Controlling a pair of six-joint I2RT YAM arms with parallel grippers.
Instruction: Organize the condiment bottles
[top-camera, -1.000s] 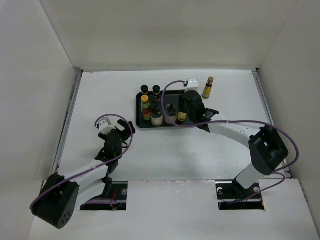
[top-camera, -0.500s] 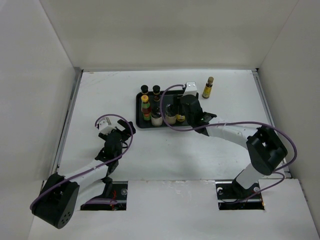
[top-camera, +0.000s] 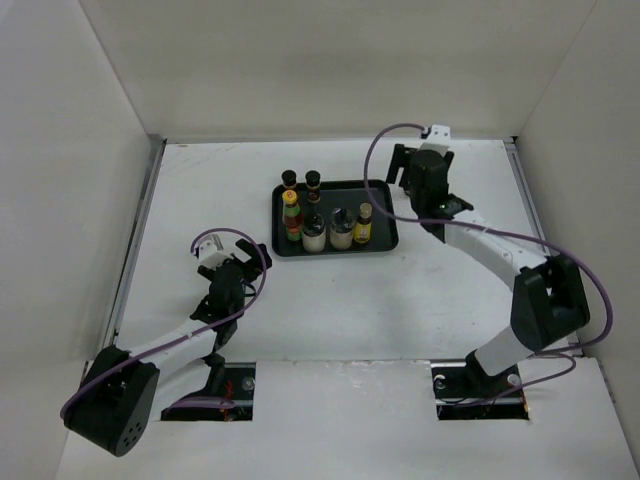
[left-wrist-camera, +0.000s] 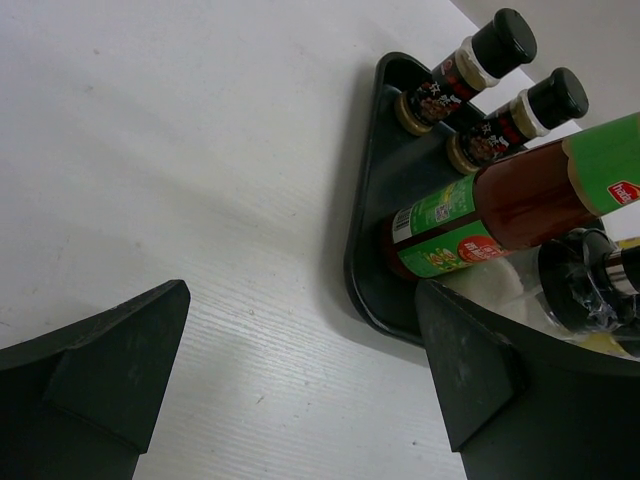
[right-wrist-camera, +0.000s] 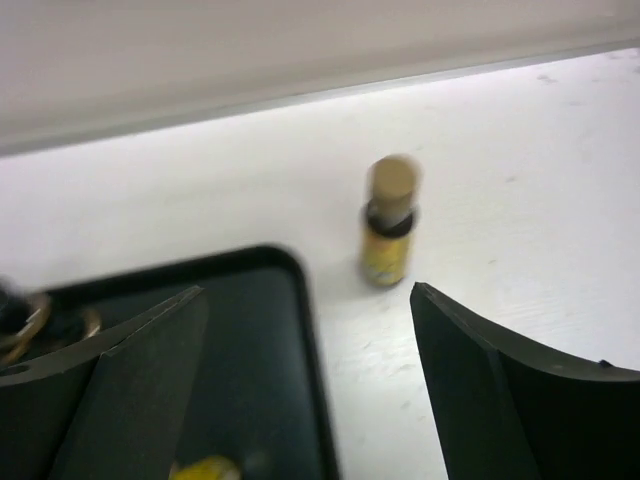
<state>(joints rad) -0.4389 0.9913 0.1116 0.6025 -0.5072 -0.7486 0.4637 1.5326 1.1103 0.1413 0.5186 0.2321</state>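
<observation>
Our right claw (right-wrist-camera: 308, 290) hangs wide open and empty. The stray bottle (right-wrist-camera: 388, 225) stands upright on the tabletop (right-wrist-camera: 520, 180), just beside the far right corner of the tray (right-wrist-camera: 230, 340), ahead of the claw and slightly right of centre. Our left claw (left-wrist-camera: 300, 290), open and empty too, is well apart.

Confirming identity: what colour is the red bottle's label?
Green label on the red bottle; clearest in left wrist view.

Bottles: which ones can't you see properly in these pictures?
Loose bottle: blurred in the right wrist view, label unreadable; in the top view the right arm hides it.
Jar: left wrist view, cut off by a jaw and the edge.
Tray bottles: top view, labels too small.
</observation>
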